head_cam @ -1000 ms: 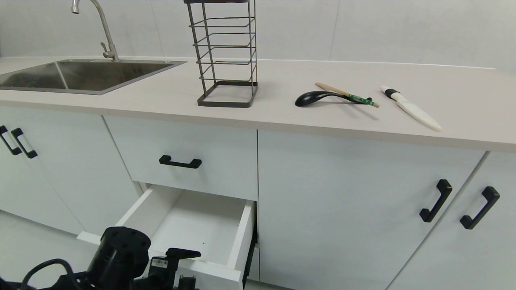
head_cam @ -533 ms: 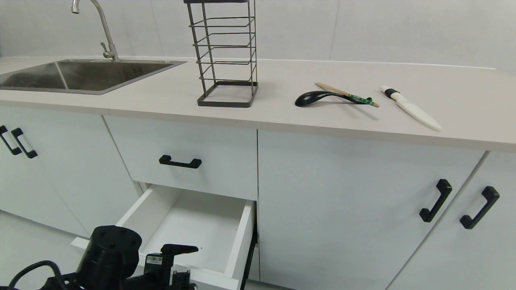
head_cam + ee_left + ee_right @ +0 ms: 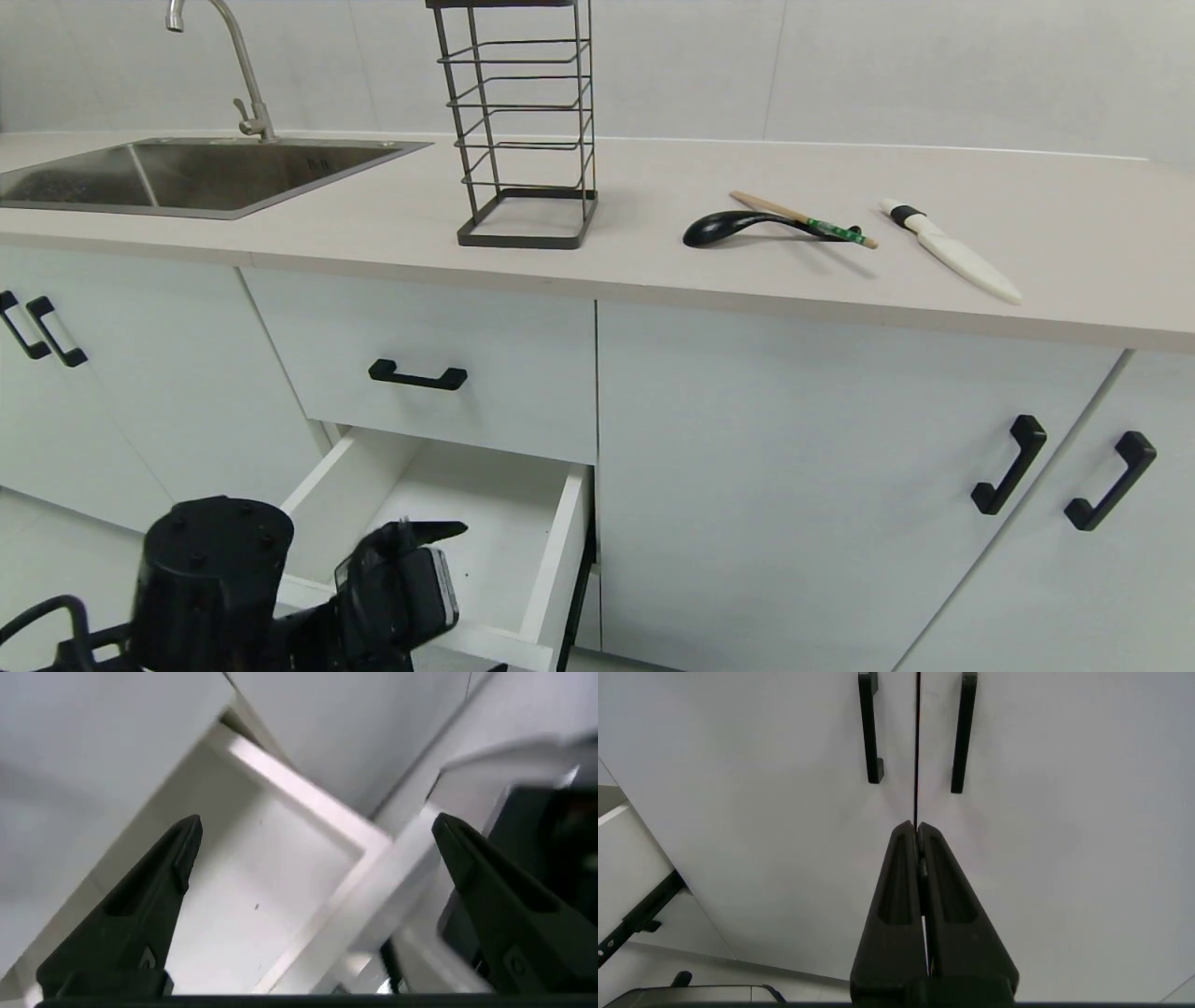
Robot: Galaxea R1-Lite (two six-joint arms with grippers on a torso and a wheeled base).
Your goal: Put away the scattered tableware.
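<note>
The drawer (image 3: pixel 485 523) at lower left stands open. The spoon (image 3: pixel 719 227), chopsticks (image 3: pixel 803 220) and knife (image 3: pixel 952 250) lie on the bench (image 3: pixel 653 177) at centre right, all 3 yet to stow. The left gripper (image 3: pixel 318 831) has its jaws wide over the drawer, and the right gripper (image 3: pixel 918 835) has its jaws closed on nothing.

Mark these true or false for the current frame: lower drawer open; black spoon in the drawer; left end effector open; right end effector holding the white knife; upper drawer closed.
1. The lower drawer is open. True.
2. The black spoon lies in the drawer. False: it lies on the counter, by the chopsticks.
3. The left end effector is open. True: its fingers stand wide apart above the open drawer.
4. The right end effector holds the white knife. False: its fingers are shut together on nothing, and the knife lies on the counter.
5. The upper drawer is closed. True.
</note>
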